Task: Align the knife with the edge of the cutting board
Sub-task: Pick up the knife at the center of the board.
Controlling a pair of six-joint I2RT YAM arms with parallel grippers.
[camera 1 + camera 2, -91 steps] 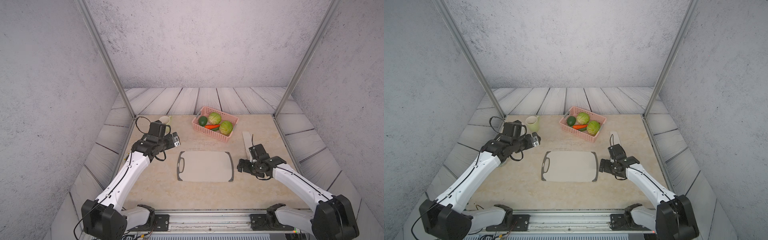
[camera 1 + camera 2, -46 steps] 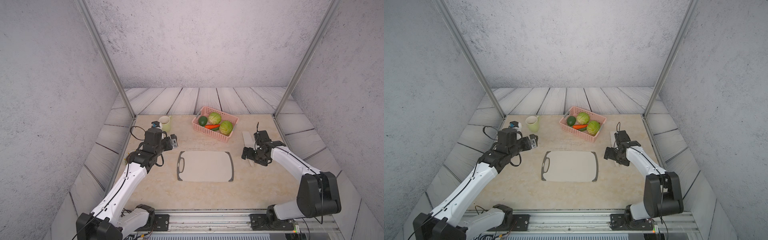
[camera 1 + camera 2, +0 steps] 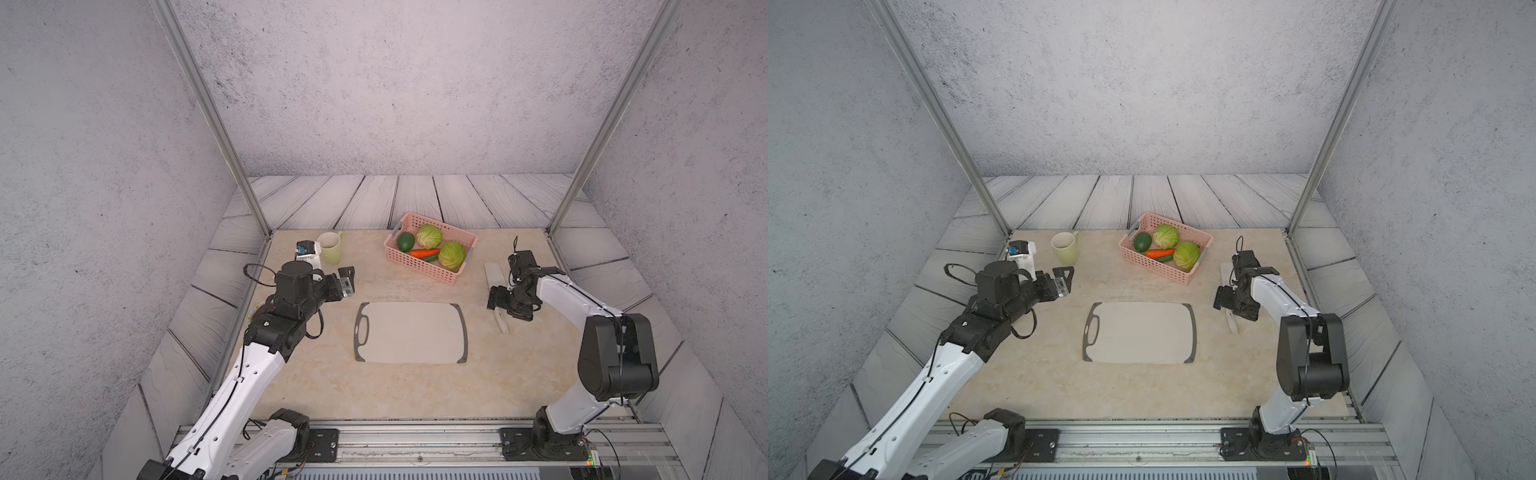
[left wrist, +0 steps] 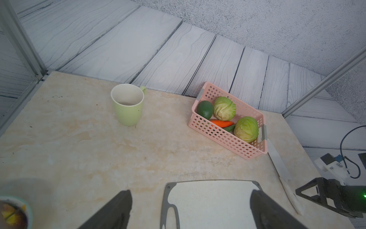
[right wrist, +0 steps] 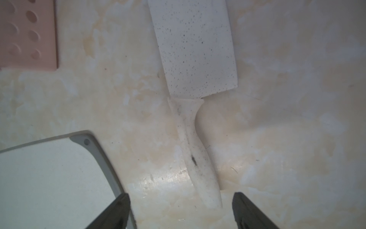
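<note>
The knife lies flat on the table to the right of the cutting board, its cream blade pointing toward the far side and slanted a little off the board's right edge. My right gripper hangs low over the handle, open, and the handle's end lies between the fingers untouched. In both top views this gripper hides the knife's middle. My left gripper is open and empty, hovering off the far left corner of the cutting board.
A pink basket of vegetables stands just left of the knife blade. At the far left stands a green mug. A bowl sits under the left arm. Metal posts mark the back corners.
My right gripper has moved from beside the board's right edge toward the far side, over the knife handle. The left arm has drawn back a little, its gripper staying nearly in place.
</note>
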